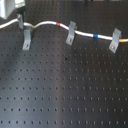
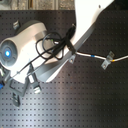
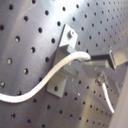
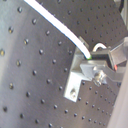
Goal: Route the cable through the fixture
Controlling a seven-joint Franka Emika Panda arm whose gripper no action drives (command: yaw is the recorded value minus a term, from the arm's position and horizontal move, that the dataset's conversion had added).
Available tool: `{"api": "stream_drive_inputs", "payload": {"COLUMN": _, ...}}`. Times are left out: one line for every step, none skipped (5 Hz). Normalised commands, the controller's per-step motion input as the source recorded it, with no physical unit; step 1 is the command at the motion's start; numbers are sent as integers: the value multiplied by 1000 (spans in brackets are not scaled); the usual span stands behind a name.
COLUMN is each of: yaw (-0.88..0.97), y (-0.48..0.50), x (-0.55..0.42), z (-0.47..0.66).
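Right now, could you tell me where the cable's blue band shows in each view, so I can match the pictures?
First exterior view: blue band lies on the cable between the middle clip and the clip on the first exterior view's right.
Second exterior view: blue band lies on the cable just left of the clip on the view's right.
First wrist view: not in it.
Second wrist view: not in it.
Shared landmark: the white cable running through metal clips.

We see the cable [image 1: 50, 22] running left to right across the table's [image 1: 65, 90] far side in the first exterior view, resting in two of the three clips: middle clip [image 1: 71, 32], right clip [image 1: 115, 40].
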Motion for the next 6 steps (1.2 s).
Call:
{"api": "stream_drive_inputs", "payload": {"yaw": 597, "y": 172, "x": -384, "z": 129}}
{"api": "stream_drive_inputs", "payload": {"yaw": 403, "y": 303, "x": 174, "z": 102}}
{"api": "stream_drive_inputs", "payload": {"yaw": 220, "y": 197, "x": 539, "z": -23}}
{"api": "stream_drive_inputs", "payload": {"yaw": 271, "y": 8, "x": 356, "z": 3}}
{"api": "stream_drive_inputs", "payload": {"yaw": 171, "y": -200, "x": -226, "z": 7}}
{"api": "stream_drive_inputs", "payload": {"yaw": -49, "y": -324, "x": -495, "z": -25}}
